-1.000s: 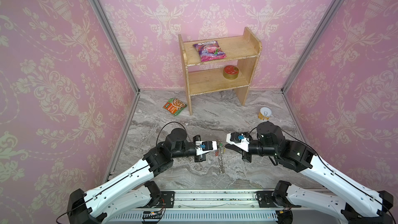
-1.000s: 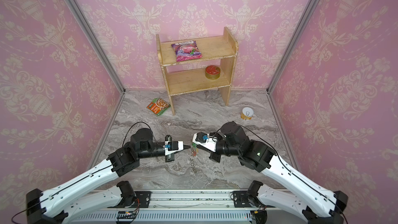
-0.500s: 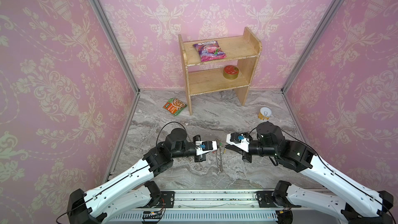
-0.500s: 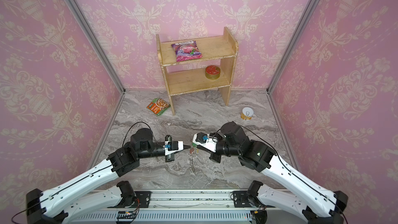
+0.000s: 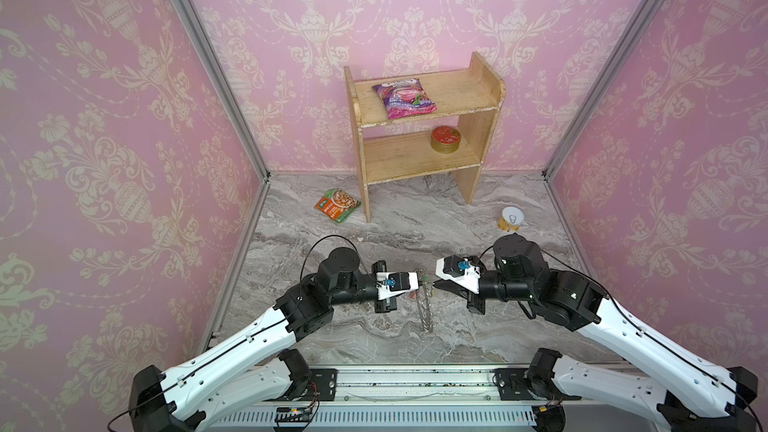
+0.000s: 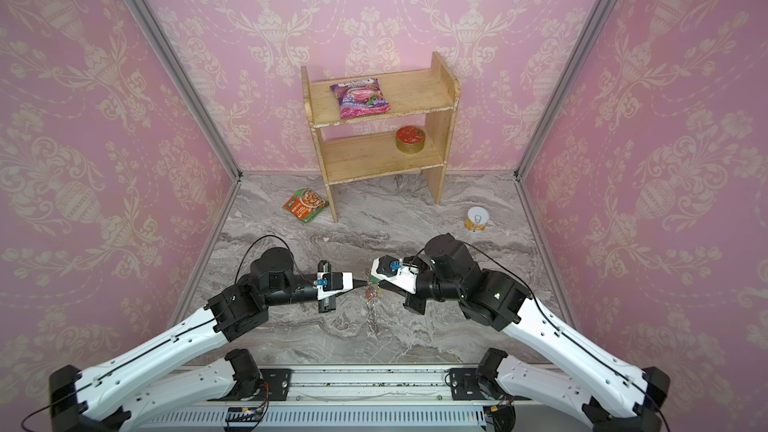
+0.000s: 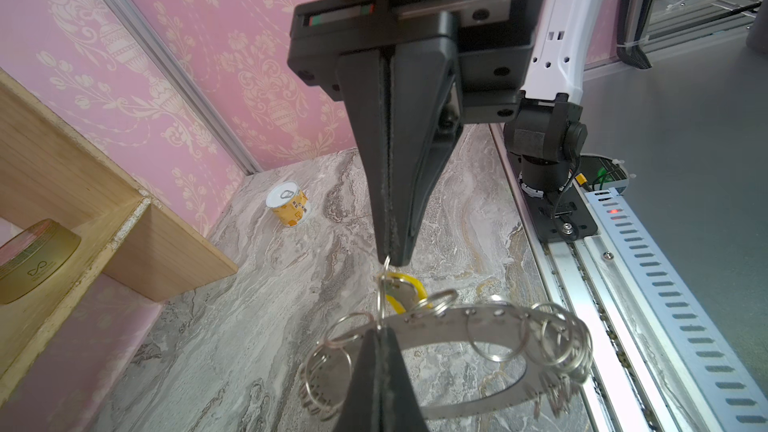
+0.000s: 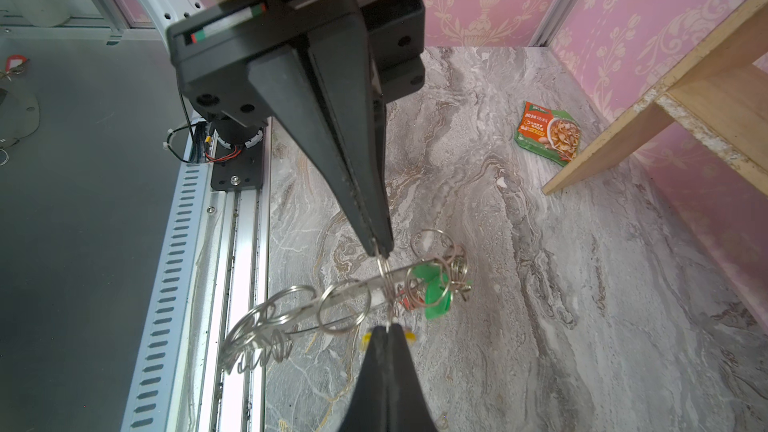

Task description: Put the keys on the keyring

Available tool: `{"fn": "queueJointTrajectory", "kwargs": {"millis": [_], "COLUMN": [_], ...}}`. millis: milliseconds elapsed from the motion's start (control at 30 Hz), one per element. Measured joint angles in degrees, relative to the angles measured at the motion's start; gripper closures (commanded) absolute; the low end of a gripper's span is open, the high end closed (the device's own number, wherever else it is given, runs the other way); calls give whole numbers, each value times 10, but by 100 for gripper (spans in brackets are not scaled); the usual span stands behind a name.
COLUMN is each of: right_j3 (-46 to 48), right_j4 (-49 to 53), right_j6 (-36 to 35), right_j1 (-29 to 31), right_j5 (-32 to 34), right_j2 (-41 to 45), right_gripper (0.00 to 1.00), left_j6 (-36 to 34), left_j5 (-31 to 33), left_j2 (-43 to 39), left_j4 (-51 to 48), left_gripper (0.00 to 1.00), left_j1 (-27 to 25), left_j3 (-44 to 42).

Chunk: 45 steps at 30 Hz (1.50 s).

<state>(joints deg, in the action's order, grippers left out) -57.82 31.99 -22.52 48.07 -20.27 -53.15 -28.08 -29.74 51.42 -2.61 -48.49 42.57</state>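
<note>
Pink damask walls box in the marble tabletop [image 5: 478, 326], and I've got both arms meeting nose to nose in the middle of it. My left gripper [image 5: 420, 282] has its jaws pressed flat together, nipping a thin wire loop [image 7: 383, 297] at the rim of the keyring [image 7: 457, 317]. The right gripper [image 5: 434, 284] comes in from the opposite side, also clamped tight, and its tips bite what looks like the same loop at the other end. The loop sits edge-on to me, so I can't swear it's one loop.

In both top views the keyring hangs between the two tips as a thin line running back toward the rail. I can't tell whether its low edge touches the marble.

As for the keys, the yellow-tagged key [image 7: 409, 284] sits just beside the right gripper's tips. The green-tagged key [image 8: 436, 297] and a scrap of red-orange tag [image 8: 404, 300] bunch together on the ring close to the pinch.

Further back stands the wooden shelf [image 5: 482, 110], well apart from the arms, with a small can [image 5: 511, 219] out on the marble.
</note>
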Motion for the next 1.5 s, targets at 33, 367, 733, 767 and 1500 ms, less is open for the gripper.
{"fn": "queueJointTrajectory", "kwargs": {"millis": [33,367,733,767,1500], "right_j3": [0,-4,-4,-4,-5], "right_j4": [0,0,2,2,0], "right_j6": [0,0,0,0,1], "right_j1": [0,0,-8,-8,-11], "right_j5": [-2,-9,6,6,-25], "right_j2": [-2,-2,6,6,2], "right_gripper": [100,100,100,100,100], "left_j6": [0,0,0,0,0], "left_j5": [0,0,0,0,0], "left_j2": [0,0,-1,-1,-1], "left_j4": [0,0,0,0,0], "left_gripper": [100,100,100,100,100], "left_j1": [0,0,0,0,0], "left_j3": [0,0,0,0,0]}}
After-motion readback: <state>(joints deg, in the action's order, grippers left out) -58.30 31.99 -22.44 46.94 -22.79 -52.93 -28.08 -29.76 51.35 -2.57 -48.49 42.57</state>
